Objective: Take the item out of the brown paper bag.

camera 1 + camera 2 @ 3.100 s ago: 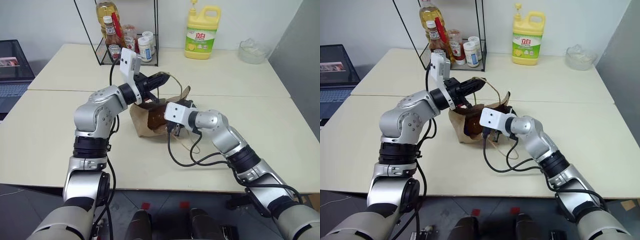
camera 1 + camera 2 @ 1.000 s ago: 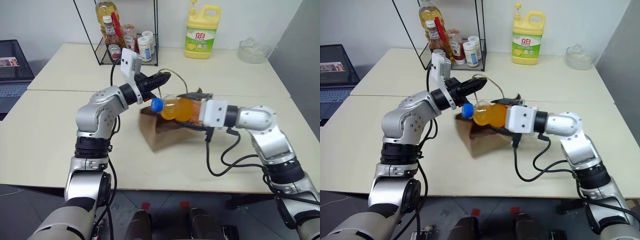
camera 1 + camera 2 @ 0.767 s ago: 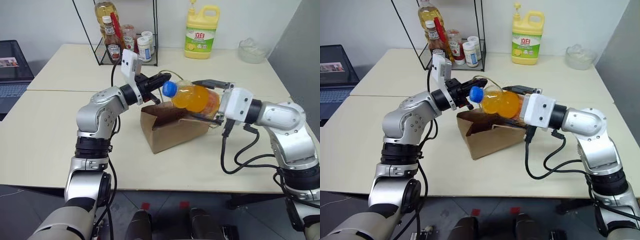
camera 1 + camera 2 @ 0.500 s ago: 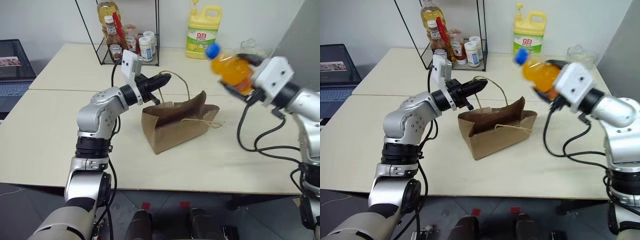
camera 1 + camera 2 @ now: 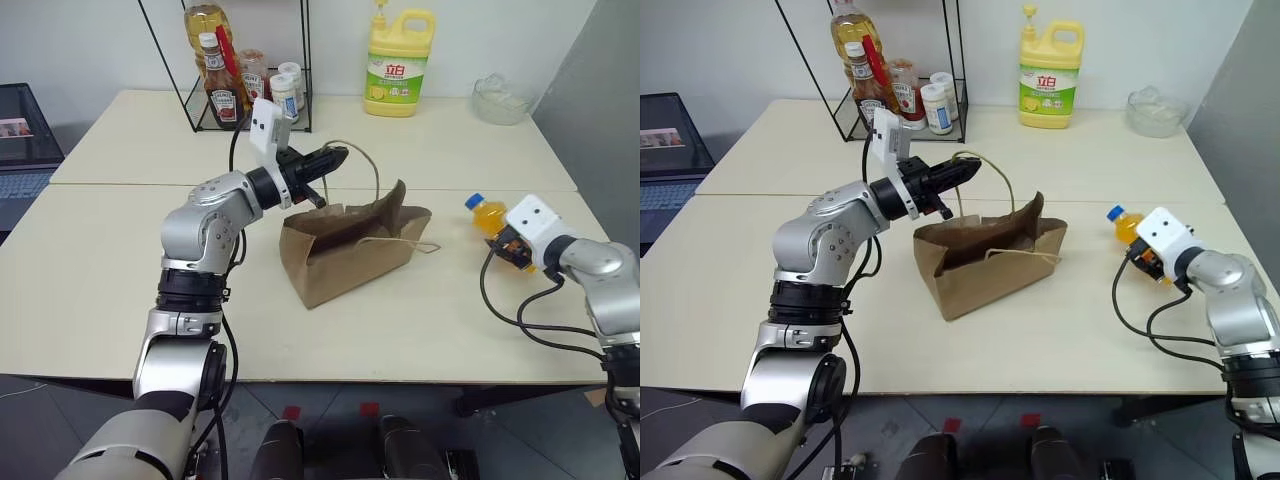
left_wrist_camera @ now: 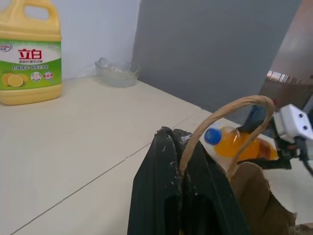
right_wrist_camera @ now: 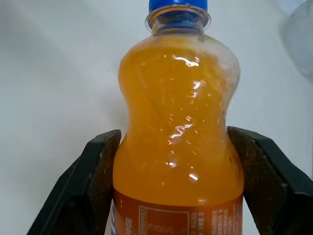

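Note:
The item, a small bottle of orange liquid [image 5: 486, 216] with a blue cap, is outside the bag, low over the table's right side. My right gripper [image 7: 174, 134] is shut on its waist, one black finger [image 7: 100, 169] on each side. I cannot tell whether the bottle touches the table. The brown paper bag [image 5: 350, 250] stands open-mouthed at the table's middle. My left gripper [image 5: 335, 156] is shut on its twine handle [image 6: 230, 105] and holds the loop up above the bag's rim.
A yellow detergent jug [image 5: 400, 60] and a glass bowl [image 5: 498, 98] stand at the back. A wire rack [image 5: 240, 75] with sauce bottles is at the back left. A laptop [image 5: 20, 140] lies off the table's left edge.
My right gripper has lifted the bottle out of the bag, swung it to the right and lowered it near the table. The bag has settled upright. My left gripper has kept still on the handle.

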Available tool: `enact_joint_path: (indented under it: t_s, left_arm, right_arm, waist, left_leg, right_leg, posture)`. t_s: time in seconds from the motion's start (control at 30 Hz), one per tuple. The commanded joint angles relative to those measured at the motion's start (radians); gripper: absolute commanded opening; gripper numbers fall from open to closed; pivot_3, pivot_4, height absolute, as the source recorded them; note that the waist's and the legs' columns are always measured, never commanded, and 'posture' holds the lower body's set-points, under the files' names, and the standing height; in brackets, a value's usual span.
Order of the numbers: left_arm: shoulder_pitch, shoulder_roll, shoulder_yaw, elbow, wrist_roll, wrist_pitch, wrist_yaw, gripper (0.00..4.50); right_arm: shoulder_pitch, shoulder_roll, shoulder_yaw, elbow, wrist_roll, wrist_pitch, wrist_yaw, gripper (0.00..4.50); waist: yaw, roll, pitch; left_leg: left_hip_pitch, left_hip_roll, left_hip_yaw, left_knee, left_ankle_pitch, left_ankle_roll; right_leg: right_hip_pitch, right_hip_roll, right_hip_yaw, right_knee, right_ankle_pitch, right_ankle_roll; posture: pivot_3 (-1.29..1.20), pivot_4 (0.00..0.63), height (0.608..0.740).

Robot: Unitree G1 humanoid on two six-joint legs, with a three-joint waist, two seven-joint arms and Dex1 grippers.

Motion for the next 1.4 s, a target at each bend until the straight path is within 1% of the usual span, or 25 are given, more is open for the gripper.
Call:
enact_joint_path:
  t_s: [0.03, 0.2, 0.27, 0.3, 0.33, 0.6, 0.73, 0.77, 0.8, 0.93, 1.0, 1.03, 1.1, 1.2, 1.23, 1.33, 1.4]
  left_arm:
    - [-0.014, 0.012, 0.008, -0.027, -0.003, -0.014, -0.008, 0.00]
    - [-0.004, 0.020, 0.011, -0.040, -0.004, -0.009, -0.007, 0.00]
    - [-0.002, 0.021, 0.011, -0.045, -0.004, -0.007, -0.004, 0.00]
    - [0.000, 0.022, 0.012, -0.048, -0.004, -0.006, -0.003, 0.00]
    - [0.002, 0.023, 0.012, -0.050, -0.005, -0.005, -0.002, 0.00]
    - [0.014, 0.037, 0.009, -0.064, -0.003, 0.001, -0.008, 0.00]
    - [0.015, 0.067, 0.005, -0.071, -0.010, 0.010, -0.044, 0.00]
    - [0.016, 0.075, 0.004, -0.072, -0.013, 0.014, -0.054, 0.42]
    - [0.018, 0.088, 0.003, -0.076, -0.019, 0.021, -0.072, 0.63]
    - [0.018, 0.115, 0.011, -0.078, -0.027, 0.026, -0.103, 1.87]
    - [0.023, 0.142, 0.012, -0.088, -0.042, 0.048, -0.137, 2.40]
    - [0.026, 0.154, 0.012, -0.096, -0.051, 0.062, -0.152, 2.75]
    - [0.039, 0.185, 0.013, -0.122, -0.066, 0.089, -0.181, 3.36]
    - [0.068, 0.257, 0.036, -0.172, -0.104, 0.154, -0.218, 4.26]
    - [0.078, 0.280, 0.046, -0.187, -0.115, 0.171, -0.224, 4.47]
    - [0.097, 0.329, 0.097, -0.203, -0.123, 0.196, -0.179, 4.47]
    - [0.125, 0.359, 0.159, -0.206, -0.121, 0.202, -0.122, 4.47]
  right_arm:
    - [-0.045, -0.018, 0.016, 0.021, -0.016, -0.010, 0.031, 3.13]
    - [-0.054, -0.013, 0.042, 0.085, -0.028, -0.004, 0.054, 3.13]
    - [-0.053, -0.007, 0.040, 0.088, -0.020, -0.001, 0.060, 3.87]
    - [-0.051, -0.005, 0.039, 0.084, -0.018, 0.000, 0.061, 4.10]
    - [-0.047, -0.005, 0.037, 0.080, -0.017, 0.001, 0.063, 4.47]
    - [-0.004, -0.020, 0.009, 0.007, 0.002, 0.012, 0.073, 4.47]
    - [0.018, -0.025, -0.019, -0.079, 0.023, 0.041, 0.081, 4.47]
    - [0.021, -0.023, -0.027, -0.099, 0.030, 0.050, 0.083, 4.50]
    - [0.024, -0.022, -0.038, -0.124, 0.041, 0.065, 0.086, 4.50]
    - [0.042, -0.022, -0.060, -0.187, 0.068, 0.099, 0.090, 4.50]
    - [0.050, -0.021, -0.066, -0.201, 0.073, 0.110, 0.085, 4.50]
    - [0.052, -0.021, -0.069, -0.206, 0.079, 0.115, 0.085, 4.50]
    - [0.058, -0.023, -0.076, -0.221, 0.086, 0.127, 0.079, 4.50]
    - [0.085, -0.033, -0.106, -0.288, 0.111, 0.167, 0.089, 4.50]
    - [0.097, -0.037, -0.118, -0.313, 0.122, 0.181, 0.094, 4.50]
    - [0.126, -0.029, -0.172, -0.387, 0.164, 0.230, 0.084, 4.50]
    - [0.143, -0.002, -0.227, -0.455, 0.206, 0.281, 0.062, 4.50]
  waist:
    - [0.001, 0.000, 0.000]
    - [0.002, 0.000, 0.000]
    - [0.003, 0.000, 0.000]
    - [0.004, 0.000, 0.000]
    - [0.004, 0.000, 0.000]
    - [0.003, 0.000, 0.000]
    - [0.003, 0.000, 0.000]
    - [0.003, 0.000, 0.000]
    - [0.003, 0.000, 0.000]
    - [0.004, 0.000, 0.000]
    - [0.003, 0.000, 0.000]
    - [0.003, 0.000, 0.000]
    - [0.002, 0.000, 0.000]
    - [0.002, 0.000, 0.000]
    - [0.002, 0.000, 0.000]
    - [0.003, 0.000, 0.000]
    - [0.003, 0.000, 0.000]
  left_leg:
    - [0.000, 0.000, 0.000, 0.000, 0.000, 0.000]
    - [0.000, 0.000, -0.001, 0.001, 0.000, 0.000]
    - [0.000, 0.000, -0.001, 0.001, 0.000, 0.000]
    - [0.000, 0.000, -0.001, 0.001, 0.000, 0.000]
    - [0.000, 0.000, -0.001, 0.002, 0.000, 0.000]
    - [0.000, 0.000, -0.001, 0.002, 0.000, 0.000]
    - [0.000, 0.000, -0.001, 0.002, 0.000, 0.000]
    - [0.000, 0.000, -0.001, 0.002, 0.000, 0.000]
    - [0.000, 0.000, -0.001, 0.002, 0.000, 0.000]
    - [0.000, 0.000, -0.001, 0.002, 0.000, 0.000]
    - [0.000, 0.000, -0.001, 0.002, 0.000, 0.000]
    - [0.000, 0.000, -0.001, 0.002, 0.000, 0.000]
    - [0.000, 0.000, -0.001, 0.002, 0.000, 0.000]
    - [0.000, 0.000, -0.001, 0.002, 0.000, 0.000]
    - [0.000, 0.000, -0.001, 0.002, 0.000, 0.000]
    - [0.000, 0.001, -0.001, 0.002, -0.001, 0.001]
    - [0.000, 0.001, -0.001, 0.002, -0.002, 0.003]
  right_leg:
    - [0.000, 0.000, 0.000, 0.000, 0.000, 0.000]
    - [0.001, 0.000, -0.001, -0.001, 0.000, 0.000]
    - [0.002, 0.000, -0.001, -0.001, 0.000, 0.000]
    - [0.002, 0.000, -0.001, -0.001, 0.000, 0.000]
    - [0.002, 0.000, -0.001, -0.001, 0.000, 0.000]
    - [0.002, 0.000, -0.001, 0.000, 0.000, 0.000]
    - [0.002, 0.000, -0.001, 0.000, 0.000, 0.000]
    - [0.002, 0.000, -0.001, 0.000, 0.000, 0.000]
    - [0.002, 0.000, -0.001, 0.000, 0.000, 0.000]
    - [0.002, 0.000, -0.001, 0.000, 0.000, 0.000]
    - [0.002, 0.000, -0.001, 0.000, 0.000, 0.000]
    - [0.002, 0.000, -0.001, 0.000, 0.000, 0.000]
    - [0.002, 0.000, -0.001, 0.000, 0.000, 0.000]
    - [0.002, 0.000, -0.001, 0.000, 0.000, 0.000]
    - [0.002, 0.000, -0.001, 0.000, 0.000, 0.000]
    - [0.002, 0.000, -0.001, 0.000, 0.000, 0.000]
    - [0.002, 0.000, -0.002, 0.000, 0.000, 0.000]
  posture:
    - [0.00, 0.150, 0.740]
    - [0.00, 0.150, 0.740]
    - [0.00, 0.150, 0.740]
    - [0.00, 0.150, 0.740]
    - [0.00, 0.150, 0.740]
    - [0.00, 0.150, 0.740]
    - [0.00, 0.150, 0.740]
    - [0.00, 0.150, 0.740]
    - [0.00, 0.150, 0.740]
    - [0.00, 0.150, 0.740]
    - [0.00, 0.150, 0.740]
    - [0.00, 0.150, 0.740]
    - [0.00, 0.150, 0.740]
    - [0.00, 0.150, 0.740]
    - [0.00, 0.150, 0.740]
    - [0.00, 0.150, 0.740]
    - [0.00, 0.150, 0.740]
